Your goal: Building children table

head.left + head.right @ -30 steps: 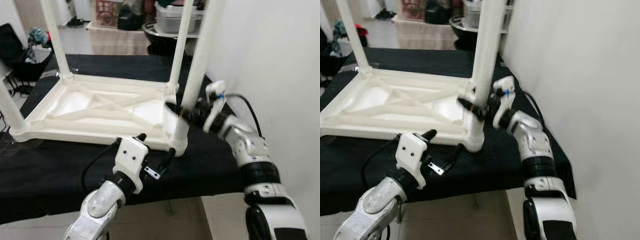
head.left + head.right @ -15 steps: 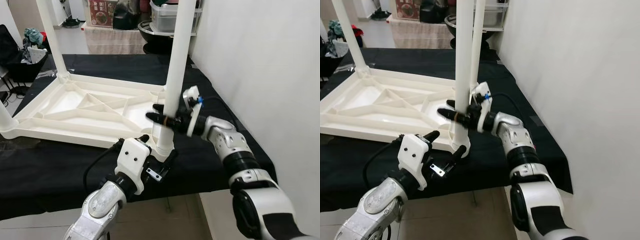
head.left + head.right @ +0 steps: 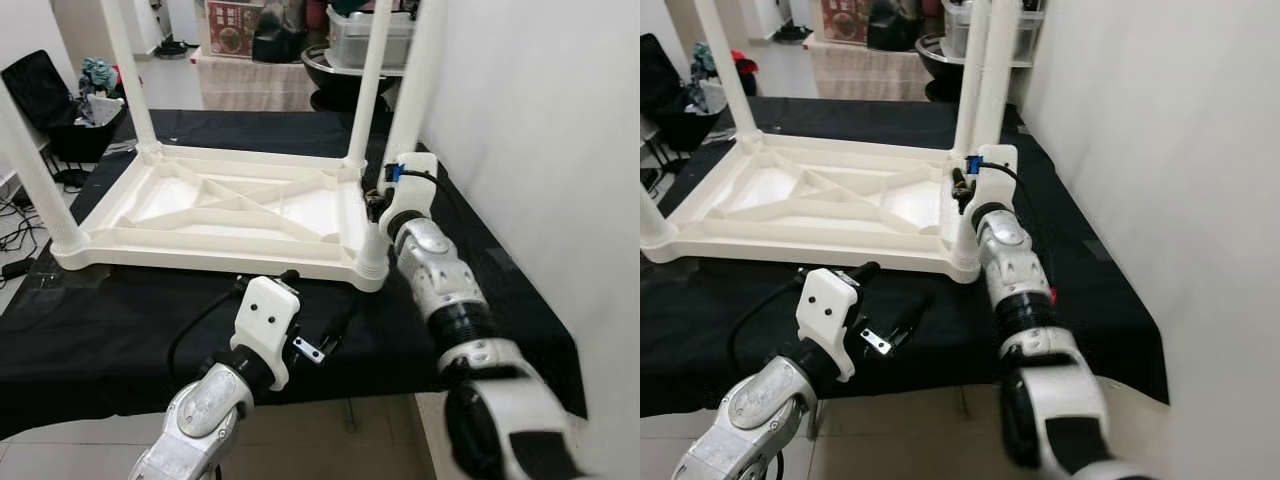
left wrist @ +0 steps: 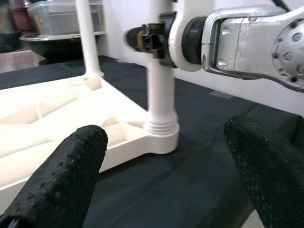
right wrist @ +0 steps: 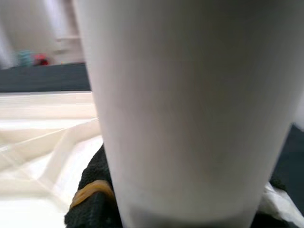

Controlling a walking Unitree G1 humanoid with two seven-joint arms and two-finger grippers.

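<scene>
An upturned white plastic children's table (image 3: pixel 230 215) lies top-down on the black-covered counter (image 3: pixel 120 330) in front of me, its ribbed underside facing up and its legs standing upright from the corners. My right claw (image 3: pixel 381 205) is up against the near right leg (image 3: pixel 405 120), the one closest to the white wall (image 3: pixel 540 150) on my right; in my right wrist view that leg (image 5: pixel 185 109) is pressed close between my black fingers (image 5: pixel 92 202), one of them wearing a yellow band, so I am clamped around the leg just above its socket. The socket end (image 4: pixel 161 133) sits in the table's near right corner, ringed where it meets the frame. My left claw (image 3: pixel 315 325) hovers low over the black cloth just in front of the table's near edge, not touching the table; in my left wrist view its two padded fingers (image 4: pixel 61 175) are spread wide apart with nothing between them. Beyond the counter stand a steel bowl (image 3: pixel 335 85) and a grey lidded bin (image 3: pixel 365 35), and a black chair with things piled on it stands off to my left.
</scene>
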